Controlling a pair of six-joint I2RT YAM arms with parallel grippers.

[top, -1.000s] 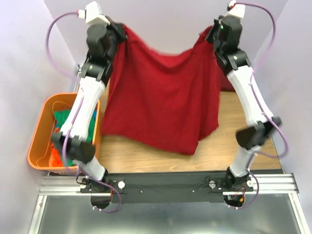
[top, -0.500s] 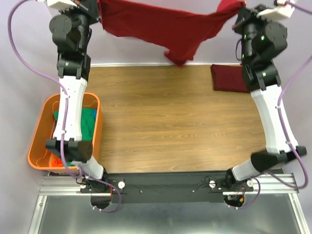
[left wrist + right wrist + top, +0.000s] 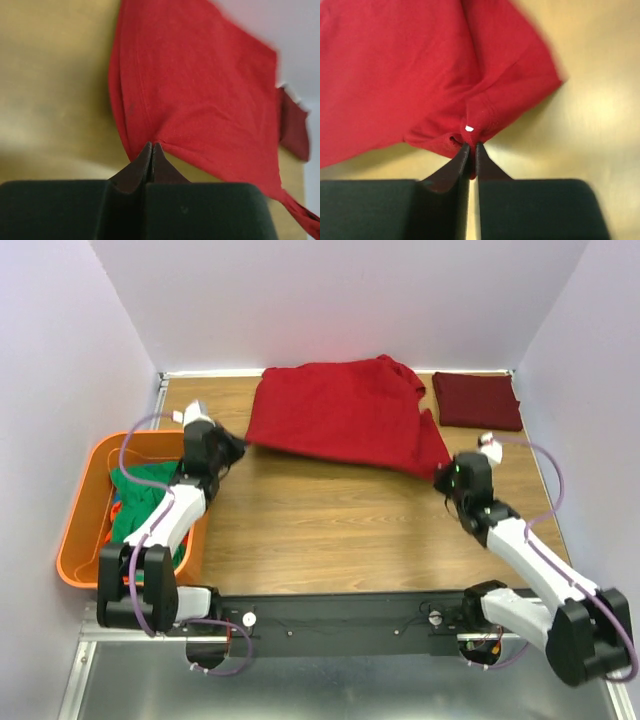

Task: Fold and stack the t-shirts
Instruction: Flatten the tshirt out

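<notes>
— Your left gripper [image 3: 151,146] is clamped right down, tips pressed together, and it has the near-left corner of the red t-shirt [image 3: 340,415] nipped between them.

— And on the other side?

— Your right gripper [image 3: 471,146] shows a thin slit between its fingers lower down, but the tips are squeezing a bunched bit of red hem, with a small white speck sitting on the fold just above them. So you have cloth in both hands.

— Where does the shirt lie?

— Its far part is down on the table [image 3: 330,530], across the far half, but its near edge is held up in the air between your grippers. From above, it spreads from your left gripper at the table's left edge over to your right gripper on the right. The body is mostly flat, and it's rumpled and heaped at the far right, where a fold stands up. Both your arms are low and stretched forward over the wood.

— What about the rest of the laundry?

— The maroon t-shirt [image 3: 477,400] is folded into a neat rectangle in the far right corner. It's just beside the red one's right edge, and I can't tell whether the two touch. A green t-shirt [image 3: 145,502] is crumpled in the orange tub [image 3: 75,510], which stands off the table's left side, and your left arm reaches across above it.
</notes>
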